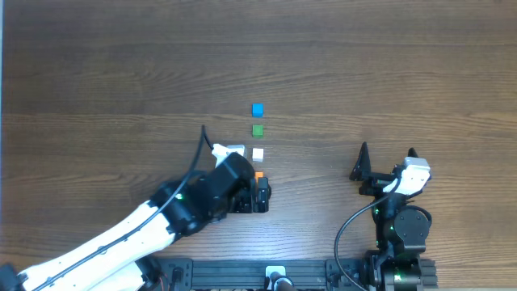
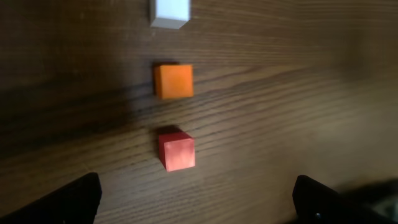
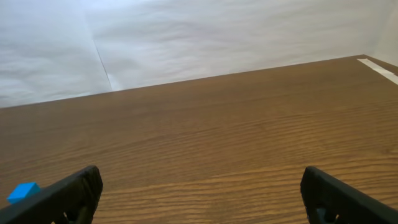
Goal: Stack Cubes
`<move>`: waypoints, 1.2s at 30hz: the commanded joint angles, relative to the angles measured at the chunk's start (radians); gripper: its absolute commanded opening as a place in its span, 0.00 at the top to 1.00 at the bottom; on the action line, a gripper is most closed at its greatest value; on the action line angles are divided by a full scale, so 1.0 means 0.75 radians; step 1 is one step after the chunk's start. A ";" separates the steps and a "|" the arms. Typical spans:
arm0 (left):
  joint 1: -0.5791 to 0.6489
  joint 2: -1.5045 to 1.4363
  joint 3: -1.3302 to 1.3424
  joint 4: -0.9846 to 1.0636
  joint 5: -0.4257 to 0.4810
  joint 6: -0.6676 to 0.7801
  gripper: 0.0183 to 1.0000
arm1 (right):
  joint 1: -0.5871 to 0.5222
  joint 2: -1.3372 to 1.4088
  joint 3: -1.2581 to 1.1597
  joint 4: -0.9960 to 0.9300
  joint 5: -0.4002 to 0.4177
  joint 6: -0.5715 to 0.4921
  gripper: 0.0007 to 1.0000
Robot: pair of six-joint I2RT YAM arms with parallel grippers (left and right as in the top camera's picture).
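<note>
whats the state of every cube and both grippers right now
blue cube: on the table, unstacked
green cube: on the table, unstacked
white cube: on the table, unstacked
orange cube: on the table, unstacked
red cube: on the table, unstacked, not gripped
left gripper: open, empty, over red cube
right gripper: open, empty

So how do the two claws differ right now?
The left claw hangs over the red cube; the right claw is off to the side, over bare table. The left arm is stretched out; the right arm sits folded near its base. Both claws are open and empty.
</note>
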 commanded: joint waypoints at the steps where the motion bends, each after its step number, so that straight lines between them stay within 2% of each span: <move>1: -0.114 0.192 0.015 0.011 -0.175 -0.272 0.00 | -0.006 -0.013 -0.010 -0.001 -0.011 0.002 0.01; 9: -0.125 0.432 0.040 0.142 -0.163 -0.304 0.01 | -0.006 -0.013 -0.010 -0.001 -0.011 0.002 0.01; 19: -0.163 0.641 0.186 0.082 -0.171 -0.290 0.03 | -0.006 -0.013 -0.010 -0.001 -0.011 0.002 0.01; 31: -0.173 0.659 0.210 0.012 -0.176 -0.151 0.04 | -0.006 -0.013 -0.010 -0.001 -0.011 0.002 0.01; 36: -0.173 0.660 0.210 -0.006 -0.175 -0.123 0.20 | -0.006 -0.013 -0.010 -0.001 -0.011 0.002 0.01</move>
